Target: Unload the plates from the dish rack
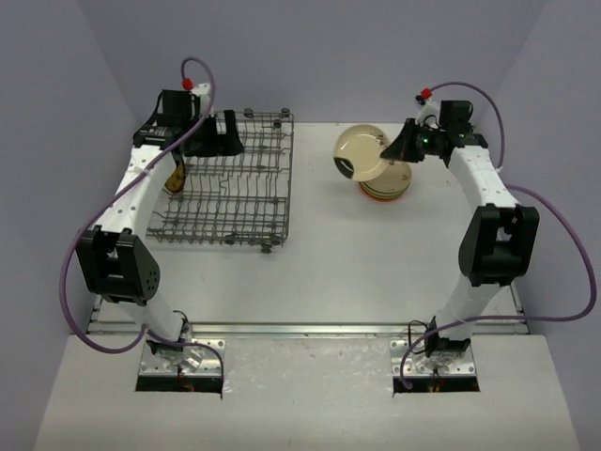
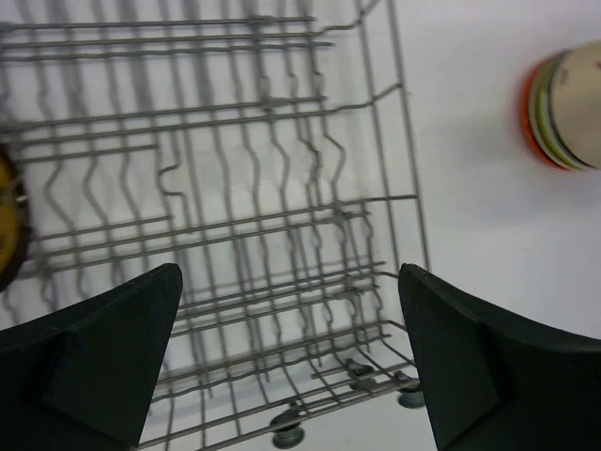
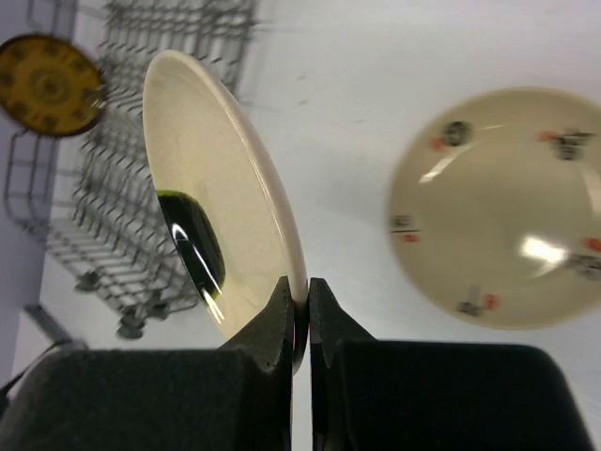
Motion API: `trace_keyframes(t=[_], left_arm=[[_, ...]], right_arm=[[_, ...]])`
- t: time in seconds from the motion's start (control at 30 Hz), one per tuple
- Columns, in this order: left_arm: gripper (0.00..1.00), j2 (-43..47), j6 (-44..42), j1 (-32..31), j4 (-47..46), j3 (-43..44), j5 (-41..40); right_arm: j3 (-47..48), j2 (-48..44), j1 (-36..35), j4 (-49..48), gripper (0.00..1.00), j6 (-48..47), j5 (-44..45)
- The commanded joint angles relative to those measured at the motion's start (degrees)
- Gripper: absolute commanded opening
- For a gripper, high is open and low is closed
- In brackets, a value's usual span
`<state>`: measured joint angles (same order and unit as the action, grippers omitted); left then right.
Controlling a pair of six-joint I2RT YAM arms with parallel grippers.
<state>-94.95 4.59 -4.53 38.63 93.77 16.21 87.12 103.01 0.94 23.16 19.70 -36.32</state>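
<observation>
Plates are split between two spots: one yellow-brown plate [image 3: 47,85] stands on edge at the left side of the dish rack [image 1: 230,188], and a stack [image 1: 385,188] of others lies face up on the white table [image 1: 376,254], well to the right of the rack, with a beige plate on top and an orange edge showing lower down. The right gripper [image 3: 299,291] has its fingers pinched together on the rim of a beige plate [image 1: 357,150], which it holds tilted on edge in the air, just above the stack and slightly to its left; a dark green patch shows on the glossy surface. The left gripper [image 2: 291,282] hangs over the rack with its fingers spread wide apart and nothing between them, only the grey wires below and the yellow-brown plate off to its left.
</observation>
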Motion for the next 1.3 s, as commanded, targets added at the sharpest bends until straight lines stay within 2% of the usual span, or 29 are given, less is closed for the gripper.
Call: trace_keyframes(t=[0.0, 0.13, 0.3, 0.43, 0.47, 0.5, 0.63, 0.67, 0.8, 0.97, 1.03, 1.27], left_arm=[[0.98, -0.32, 0.21, 4.43, 0.04, 2.27, -9.89], [1.0, 0.1, 0.13, 4.53, -0.66, 0.98, -12.47], [1.0, -1.31, -0.31, 4.53, 0.35, 1.85, -16.47], [1.0, -2.61, -0.46, 4.53, 1.0, 2.15, -18.82], [1.0, -2.91, -0.52, 4.53, 1.06, 2.12, -18.85], [1.0, -3.17, -0.55, 4.53, 1.09, 2.12, -18.85], [1.0, -3.35, -1.25, 4.53, 0.28, 2.06, -22.73], [1.0, -3.23, -1.56, 4.53, -0.12, 2.12, -23.95], [0.99, -3.72, -4.64, 4.53, -2.26, 3.84, -34.49], [0.93, -7.28, -11.64, 4.55, -3.38, 7.76, -40.37], [0.88, -9.11, -14.14, 6.37, -2.55, 9.84, -39.04], [0.83, -16.25, -18.89, 13.36, 3.17, 19.08, -26.57]], right_arm=[[6.43, 6.96, 7.18, 4.57, 0.0, 1.1, 4.25], [9.1, 12.7, 11.23, 4.83, 0.0, 2.3, 4.41], [10.84, 16.82, 12.07, 5.85, 0.0, 1.84, 5.23], [11.84, 18.78, 12.07, 6.08, 0.03, 1.98, 5.29], [12.14, 19.37, 12.07, 6.23, 0.06, 2.19, 5.17], [12.52, 19.59, 12.07, 6.29, 0.12, 2.27, 5.12], [14.01, 19.72, 11.89, 8.59, 0.9, 2.25, 7.13], [14.1, 19.09, 11.89, 8.91, 0.98, 1.96, 7.7], [13.37, 15.11, 10.98, 9.98, 0.99, -0.59, 13.1], [9.9, 7.63, 8.81, 9.54, 0.99, -4.41, 19.26], [8.74, 5.63, 8.32, 9.12, 0.99, -4.82, 18.77], [-1.11, -4.63, 5.88, 5.71, 0.99, -6.5, 18.12]])
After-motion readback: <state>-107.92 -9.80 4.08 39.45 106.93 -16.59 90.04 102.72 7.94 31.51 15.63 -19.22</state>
